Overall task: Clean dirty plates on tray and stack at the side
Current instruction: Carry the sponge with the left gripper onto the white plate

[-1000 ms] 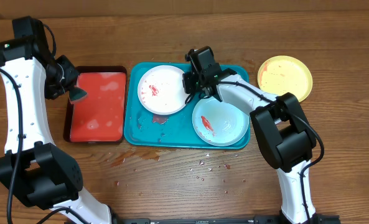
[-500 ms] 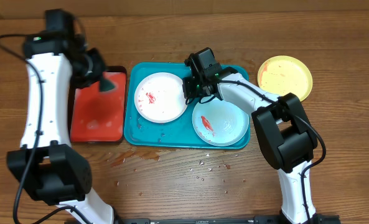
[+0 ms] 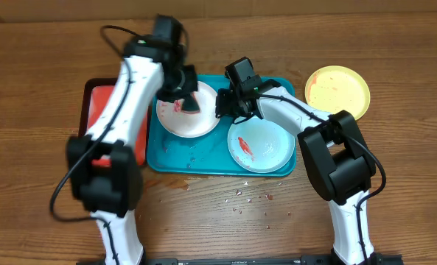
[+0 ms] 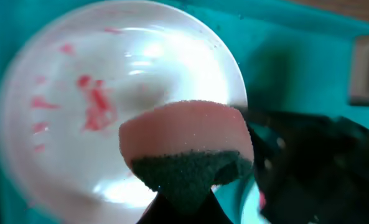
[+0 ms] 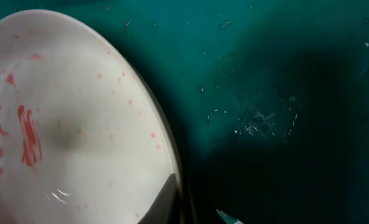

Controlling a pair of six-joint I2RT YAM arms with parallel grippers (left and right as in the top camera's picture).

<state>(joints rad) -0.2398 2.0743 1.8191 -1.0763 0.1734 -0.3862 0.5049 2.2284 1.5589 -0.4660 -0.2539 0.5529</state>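
Note:
A white plate [image 3: 180, 125] with red sauce smears lies at the left of the teal tray [image 3: 203, 158]. My left gripper [image 3: 186, 94] is shut on a pink and dark green sponge [image 3: 191, 104] and holds it over this plate. The left wrist view shows the sponge [image 4: 187, 146] just above the plate [image 4: 97, 124]. My right gripper [image 3: 222, 103] is shut on the plate's right rim; the right wrist view shows a finger [image 5: 168, 199] lying on the plate [image 5: 78, 124]. A pale plate [image 3: 261, 143] with a red smear lies at the tray's right. A yellow plate [image 3: 338, 90] lies on the table.
A red tray [image 3: 100, 125] with a dark rim lies left of the teal tray, partly under my left arm. Water drops and red specks [image 3: 240, 199] dot the wooden table in front of the teal tray.
My left arm has swung right from over the red tray, carrying the sponge to above the white plate. My right gripper has stayed at the plate's rim.

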